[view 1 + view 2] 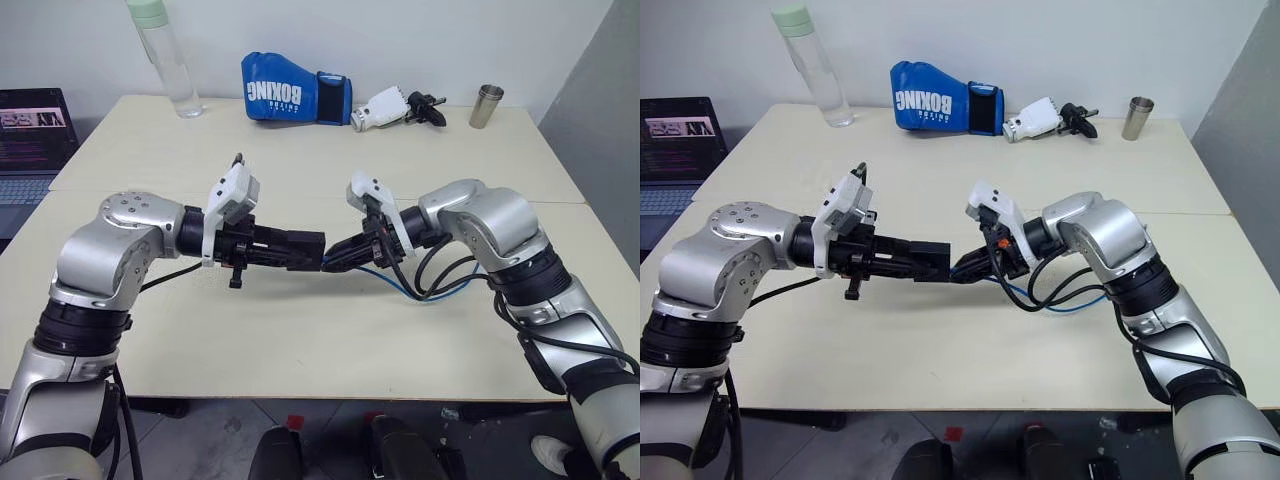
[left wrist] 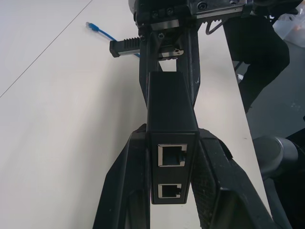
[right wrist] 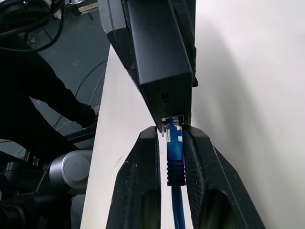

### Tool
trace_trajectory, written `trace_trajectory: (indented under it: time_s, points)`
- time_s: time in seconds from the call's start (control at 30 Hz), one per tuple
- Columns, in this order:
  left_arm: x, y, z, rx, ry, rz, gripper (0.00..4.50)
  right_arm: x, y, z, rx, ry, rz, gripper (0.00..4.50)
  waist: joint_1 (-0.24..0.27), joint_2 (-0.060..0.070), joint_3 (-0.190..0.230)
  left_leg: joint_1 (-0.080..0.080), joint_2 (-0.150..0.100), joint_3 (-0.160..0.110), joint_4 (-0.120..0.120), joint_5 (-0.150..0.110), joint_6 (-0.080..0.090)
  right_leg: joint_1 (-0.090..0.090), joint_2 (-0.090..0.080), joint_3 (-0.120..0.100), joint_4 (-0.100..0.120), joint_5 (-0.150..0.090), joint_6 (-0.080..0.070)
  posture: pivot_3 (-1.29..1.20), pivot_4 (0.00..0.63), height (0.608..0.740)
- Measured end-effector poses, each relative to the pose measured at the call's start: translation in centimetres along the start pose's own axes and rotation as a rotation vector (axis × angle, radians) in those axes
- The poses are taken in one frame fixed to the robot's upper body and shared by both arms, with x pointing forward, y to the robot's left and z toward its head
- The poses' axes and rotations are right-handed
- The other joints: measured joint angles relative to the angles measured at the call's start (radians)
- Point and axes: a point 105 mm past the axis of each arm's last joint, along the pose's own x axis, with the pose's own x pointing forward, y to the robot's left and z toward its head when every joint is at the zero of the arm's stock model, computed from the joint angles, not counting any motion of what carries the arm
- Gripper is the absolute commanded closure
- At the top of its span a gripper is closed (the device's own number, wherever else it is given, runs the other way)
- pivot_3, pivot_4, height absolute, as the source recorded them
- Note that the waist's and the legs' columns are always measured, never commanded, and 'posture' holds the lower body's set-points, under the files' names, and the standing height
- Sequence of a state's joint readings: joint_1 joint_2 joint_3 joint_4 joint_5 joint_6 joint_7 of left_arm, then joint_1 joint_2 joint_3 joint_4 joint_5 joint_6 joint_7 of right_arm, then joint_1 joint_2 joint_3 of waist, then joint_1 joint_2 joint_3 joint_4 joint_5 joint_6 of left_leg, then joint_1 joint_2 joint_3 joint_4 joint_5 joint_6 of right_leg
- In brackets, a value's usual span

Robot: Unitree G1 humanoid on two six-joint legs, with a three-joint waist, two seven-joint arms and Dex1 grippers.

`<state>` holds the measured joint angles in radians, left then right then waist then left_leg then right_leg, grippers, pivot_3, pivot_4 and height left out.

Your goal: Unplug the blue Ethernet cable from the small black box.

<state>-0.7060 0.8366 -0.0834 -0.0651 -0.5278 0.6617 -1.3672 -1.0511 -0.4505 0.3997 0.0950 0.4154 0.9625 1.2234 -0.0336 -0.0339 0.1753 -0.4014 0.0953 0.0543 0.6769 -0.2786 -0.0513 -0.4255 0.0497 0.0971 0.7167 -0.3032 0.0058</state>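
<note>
- The small black box (image 2: 170, 124) is held above the table (image 1: 300, 330), clamped between the fingers of the left gripper (image 2: 171, 157), which are closed tight against its two sides.
- Two empty ports are seen on the box's end that faces the left wrist.
- The plug of the blue cable (image 3: 175, 152) is between the fingers of the right gripper (image 3: 172, 143), which are slightly open.
- The clear tip of the plug sits at the port on the box's far end; whether it is seated or already out cannot be told.
- The rest of the blue cable is seen looping down onto the table under the right arm.
- At the table's far edge lie a boxing glove (image 1: 295, 95), a clear bottle (image 1: 165, 55) and a metal cup (image 1: 486, 106).
</note>
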Motion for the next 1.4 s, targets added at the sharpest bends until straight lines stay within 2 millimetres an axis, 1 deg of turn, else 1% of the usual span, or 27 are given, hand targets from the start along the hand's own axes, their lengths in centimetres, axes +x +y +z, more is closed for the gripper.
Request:
trace_trajectory:
  time_s: [0.03,0.07,0.1,0.13,0.17,0.2,0.67,1.0,1.37,1.4]
  points:
    - [-0.03,0.05,0.03,0.003,0.000,0.000,3.72,-0.01,-0.04,0.04,-0.004,-0.002,-0.001,3.47,0.000,0.000,0.000,0.000,0.000,0.000,0.000,0.000,0.000,0.000,0.000,0.000,0.000,0.000,0.000,0.00,0.150,0.740]
    - [-0.07,0.11,0.05,0.006,-0.001,0.000,3.72,-0.04,-0.19,0.07,-0.005,-0.005,-0.007,3.39,0.000,0.000,0.000,0.000,0.000,0.000,0.000,0.000,0.000,0.000,0.000,0.000,0.000,0.000,0.000,0.00,0.150,0.740]
    - [-0.12,0.13,-0.03,0.002,-0.001,-0.006,3.72,-0.15,-0.40,0.07,0.000,-0.007,-0.017,3.03,0.000,0.000,0.000,0.000,0.000,0.000,0.000,0.000,0.000,0.000,0.000,0.000,0.000,0.000,0.000,0.00,0.150,0.740]
    - [-0.11,0.14,-0.11,-0.001,0.000,-0.009,3.72,-0.26,-0.58,0.04,0.003,-0.004,-0.027,2.86,0.000,0.000,0.000,0.000,0.000,0.000,0.000,0.000,0.000,0.000,0.000,0.000,0.000,0.000,0.000,0.00,0.150,0.740]
    - [-0.06,0.13,-0.20,-0.003,0.004,-0.011,3.72,-0.29,-0.66,0.08,0.001,-0.003,-0.033,2.59,0.000,0.000,0.000,0.000,0.000,0.000,0.000,0.000,0.000,0.000,0.000,0.000,0.000,0.000,0.000,0.00,0.150,0.740]
    - [-0.03,0.13,-0.24,-0.003,0.006,-0.011,3.72,-0.30,-0.73,0.11,0.000,-0.002,-0.040,2.50,0.000,0.000,0.000,0.000,0.000,0.000,0.000,0.000,0.000,0.000,0.000,0.000,0.000,0.000,0.000,0.00,0.150,0.740]
    - [-0.15,0.37,-0.45,-0.007,0.016,0.000,3.72,-0.71,-0.99,0.09,-0.003,0.013,-0.064,2.50,0.000,0.000,0.000,0.000,0.000,0.000,0.000,0.000,0.000,0.000,0.000,0.000,0.000,0.000,0.000,0.00,0.150,0.740]
    - [-0.12,0.45,-0.49,-0.005,0.018,0.004,3.72,-0.30,-0.95,-0.15,-0.004,0.033,-0.064,2.50,0.000,0.000,0.000,0.000,0.000,0.000,0.000,0.000,0.000,0.000,0.000,0.000,0.000,0.000,0.000,0.00,0.150,0.740]
    - [-0.03,0.48,-0.42,-0.002,0.014,0.005,3.72,0.23,-0.97,0.09,-0.012,0.029,-0.070,2.50,0.000,0.000,0.000,0.000,0.000,0.000,0.000,0.000,0.000,0.000,0.000,0.000,0.000,0.000,0.000,0.00,0.150,0.740]
    - [-0.03,0.48,-0.42,-0.002,0.014,0.005,3.72,0.23,-0.97,0.09,-0.012,0.029,-0.070,2.69,0.000,0.000,0.000,0.000,0.000,0.000,0.000,0.000,0.000,0.000,0.000,0.000,0.000,0.000,0.000,0.00,0.150,0.740]
